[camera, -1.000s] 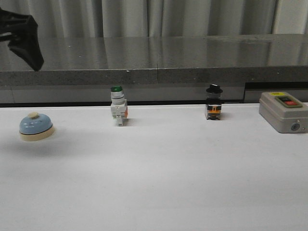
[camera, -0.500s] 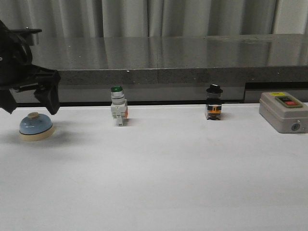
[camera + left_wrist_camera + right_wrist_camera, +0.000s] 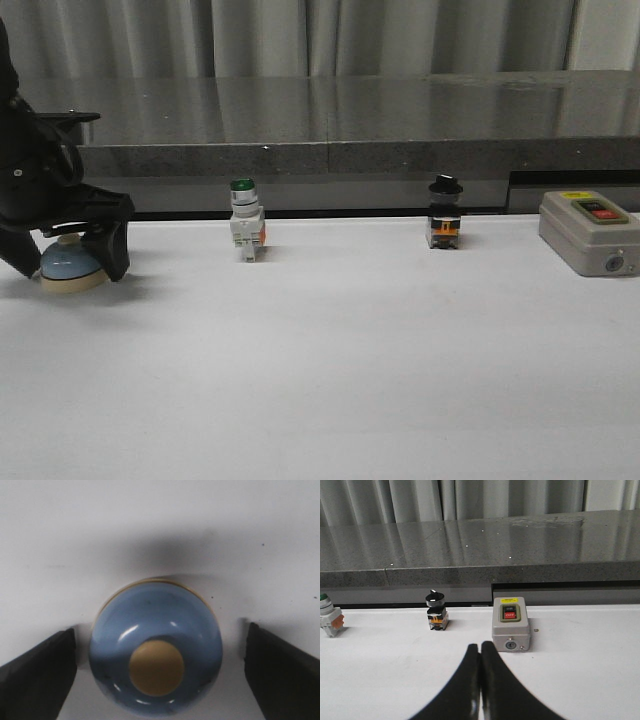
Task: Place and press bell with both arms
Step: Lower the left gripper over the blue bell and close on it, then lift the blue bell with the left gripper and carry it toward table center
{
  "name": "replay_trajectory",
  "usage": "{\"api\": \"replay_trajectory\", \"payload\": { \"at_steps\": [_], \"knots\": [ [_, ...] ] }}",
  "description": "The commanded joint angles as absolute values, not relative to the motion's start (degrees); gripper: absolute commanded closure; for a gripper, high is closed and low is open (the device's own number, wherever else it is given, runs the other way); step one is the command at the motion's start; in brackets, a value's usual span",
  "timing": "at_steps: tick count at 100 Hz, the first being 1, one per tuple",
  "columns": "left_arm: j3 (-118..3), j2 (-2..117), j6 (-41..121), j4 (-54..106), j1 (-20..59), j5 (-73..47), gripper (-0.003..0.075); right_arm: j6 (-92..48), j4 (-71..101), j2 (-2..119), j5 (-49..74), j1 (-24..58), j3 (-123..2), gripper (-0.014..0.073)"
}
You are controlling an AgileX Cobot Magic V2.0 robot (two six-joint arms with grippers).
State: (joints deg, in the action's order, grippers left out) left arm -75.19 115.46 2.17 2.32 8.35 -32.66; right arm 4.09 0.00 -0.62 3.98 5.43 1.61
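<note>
The light-blue bell (image 3: 68,262) with its cream base and cream push-button stands on the white table at the far left. My left gripper (image 3: 64,262) is down around it, open, one finger on each side. In the left wrist view the bell (image 3: 156,645) sits between the two dark fingers (image 3: 37,667) with a small gap on each side. My right gripper (image 3: 480,647) is shut and empty, held well above the table on the right side; it does not show in the front view.
A green-capped white switch (image 3: 245,222) and a black-knobbed selector switch (image 3: 444,214) stand along the back of the table. A grey box with a red button (image 3: 590,232) sits at the far right, also just ahead of the right gripper (image 3: 510,623). A dark stone ledge (image 3: 330,125) runs behind.
My left arm came down from the upper left onto the bell; its open fingers now straddle it at table level. The bell has not moved.
</note>
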Motion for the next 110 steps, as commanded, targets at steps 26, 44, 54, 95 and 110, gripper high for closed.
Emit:
{"api": "replay_trajectory", "payload": {
  "at_steps": [26, 44, 54, 95, 110],
  "knots": [
    [-77.25, 112.43, 2.02, 2.46, 8.7, -30.82, 0.0477, 4.0, 0.0, -1.69, -1.01, 5.1, 0.73, 0.0654],
    [-77.25, 109.54, 2.02, 2.46, 8.7, -30.94, 0.0588, 4.0, 0.0, -1.69, -1.01, 5.1, 0.73, 0.0654],
    [-77.25, 106.15, 2.02, 2.46, 9.14, -31.82, 0.0588, 4.0, 0.0, -1.69, -1.01, 5.1, 0.73, 0.0654],
    [-77.25, 99.1, 2.02, 2.78, 22.31, -35.44, 0.0588, 4.0, 0.0, -1.69, -1.01, 5.1, 0.73, 0.0654],
    [-77.25, 99.84, 2.02, 2.78, 29.18, -34.17, 0.0588, 4.0, 0.0, -1.69, -1.01, 5.1, 0.73, 0.0654]
  ]
}}
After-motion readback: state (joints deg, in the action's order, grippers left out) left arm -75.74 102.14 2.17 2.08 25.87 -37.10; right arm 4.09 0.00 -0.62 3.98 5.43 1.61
